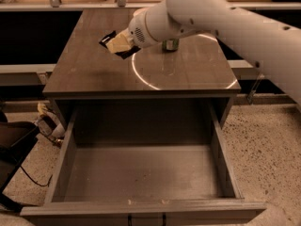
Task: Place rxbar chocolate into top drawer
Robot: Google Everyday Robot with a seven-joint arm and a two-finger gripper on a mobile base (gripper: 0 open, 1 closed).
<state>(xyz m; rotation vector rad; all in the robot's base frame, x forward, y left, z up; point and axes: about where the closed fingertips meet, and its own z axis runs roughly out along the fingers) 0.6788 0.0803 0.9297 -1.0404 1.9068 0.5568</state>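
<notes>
Nearest the camera, the top drawer (141, 173) stands pulled right out. Its flat bottom is bare, w/ low side walls L and R and the front rim along the bottom edge of the view. Nothing lies in it.

Behind and above it is the cabinet top (89, 74), dark wood w/ a bright ring of light on it.

Over the left-centre of that top hangs the gripper (118, 44), at the end of the white arm (225, 18) that comes in from the upper right. The pale fingers are pressed together on the rxbar chocolate (107, 37). It's pinched btwn them, w/ black wrapper corners sticking out on both sides. The bar's long axis runs on a slant, from far-left to near-right, roughly across the fingers. It looks lifted off the wood, though the gap under it is hard to make out from this angle.

The relation that counts: the bar is in the grip, not on the top, and the drawer opening lies toward the camera and lower down. Its middle is a bit to the right of where the gripper hangs. So the carry prob. needs to come forward past the cabinet's front edge, then down.

Farther back, just right of the wrist, a green soda can (170, 45) stands on the top, partly hidden by the arm.
</notes>
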